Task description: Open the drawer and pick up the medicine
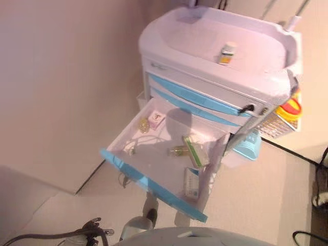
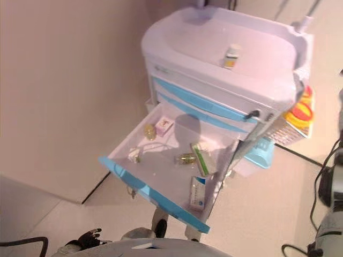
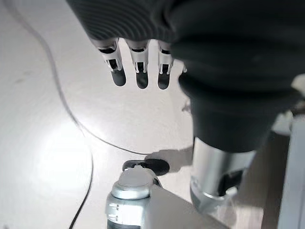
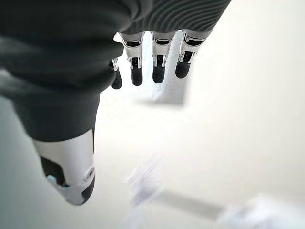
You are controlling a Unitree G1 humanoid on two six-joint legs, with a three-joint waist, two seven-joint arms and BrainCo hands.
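A white medical cart point(image 1: 215, 31) stands ahead with its lower drawer point(image 1: 154, 187) pulled wide open. In the drawer lie a small pink box point(image 1: 156, 120), two small vials point(image 1: 144, 124) point(image 1: 178, 150), a green and white box point(image 1: 195, 150) and another box point(image 1: 192, 184) at the front right. A medicine bottle point(image 1: 227, 53) with a yellow label stands upright on the cart's top. My left hand point(image 3: 138, 67) hangs low over the floor, fingers straight, holding nothing. My right hand point(image 4: 159, 62) is raised, fingers straight and empty. Both are far from the drawer.
Two closed drawers with blue fronts point(image 1: 195, 97) sit above the open one. A wire basket point(image 1: 279, 123) with yellow and red items hangs on the cart's right side, with a blue bin point(image 1: 248, 146) below it. A wall runs along the left.
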